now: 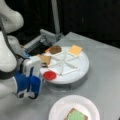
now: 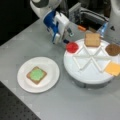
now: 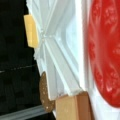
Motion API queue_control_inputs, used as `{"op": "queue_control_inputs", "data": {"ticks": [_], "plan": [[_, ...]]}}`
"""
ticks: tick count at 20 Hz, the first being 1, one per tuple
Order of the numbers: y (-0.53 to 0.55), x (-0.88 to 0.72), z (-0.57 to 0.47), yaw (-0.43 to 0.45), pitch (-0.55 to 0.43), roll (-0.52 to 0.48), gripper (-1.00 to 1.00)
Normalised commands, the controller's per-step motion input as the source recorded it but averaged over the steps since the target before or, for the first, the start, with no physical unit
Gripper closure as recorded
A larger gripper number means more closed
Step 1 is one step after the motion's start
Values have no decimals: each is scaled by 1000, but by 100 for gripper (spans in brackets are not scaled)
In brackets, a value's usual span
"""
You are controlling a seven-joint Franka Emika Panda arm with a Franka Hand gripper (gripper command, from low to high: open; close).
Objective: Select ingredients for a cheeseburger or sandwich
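i'm watching the end effector (image 2: 62, 40) hanging at the rim of the white divided tray (image 2: 87, 75), just beside the compartment holding the red disc (image 2: 72, 47). in a front view the disc is lying toward that view's right and slightly toward its bottom from the fingertips, close by but not touching as far as i'm able to tell. in a front view from the opposite side, the end effector (image 1: 30, 93) is sitting at the tray's (image 1: 75, 75) upper-left edge with the red disc (image 1: 49, 75) just below and slightly to the right of it. the wrist view is filling its right half with the red disc (image 3: 105, 52), so the camera is looking almost straight at it. the disc is round, so no long axis is mattering here.

the fingers are apart, though i'm not able to tell just how far they are spread; i'm seeing nothing held between them.

the other ingredients are sitting in the tray: a toast square (image 2: 92, 39), a dark brown disc (image 2: 113, 49) and a yellow square (image 2: 113, 68). on the white paper plate (image 2: 50, 82), resting on the worktop (image 2: 30, 42) well apart from the end effector, the sandwich (image 2: 36, 74) is standing so far as one toast square with the green leaf on top.
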Motion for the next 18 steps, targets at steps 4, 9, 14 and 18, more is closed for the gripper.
{"op": "queue_control_inputs", "data": {"ticks": [4,9,14,18], "plan": [[-17,88,-145,-51,-150,188,-100],[-62,73,-185,-41,-157,178,-100],[-82,71,-186,-38,-155,165,-100],[-104,85,-138,-46,-147,152,-100]]}}
